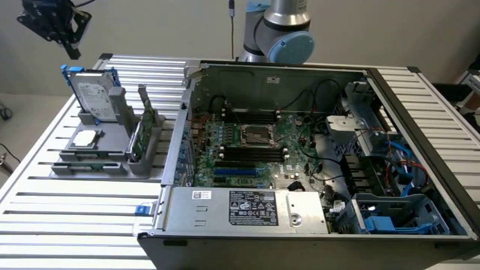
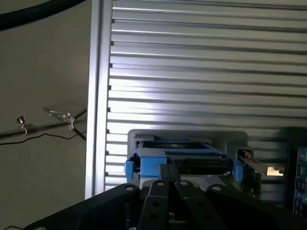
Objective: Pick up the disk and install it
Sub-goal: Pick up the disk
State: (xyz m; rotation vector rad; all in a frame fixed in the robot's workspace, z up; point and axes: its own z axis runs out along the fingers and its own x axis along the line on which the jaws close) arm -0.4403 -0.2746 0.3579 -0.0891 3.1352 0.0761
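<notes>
The disk [image 1: 95,98] is a silver-grey hard drive with a white label in a blue carrier. It stands upright in the grey holder [image 1: 112,160] on the exterior view's left. My gripper [image 1: 73,54] hangs in the air above it, slightly toward the exterior view's left, and touches nothing. In the wrist view the disk [image 2: 177,160] shows edge-on with its blue frame, just beyond my gripper [image 2: 171,175]. The black fingers [image 2: 160,189] are pressed together, shut on nothing.
The grey holder also carries a small square silver chip [image 1: 86,138] and a thin green circuit card [image 1: 139,132]. An open computer case [image 1: 300,157] lies on the slatted metal table [image 1: 75,225], with blue drive bays [image 1: 390,219] at its near right corner.
</notes>
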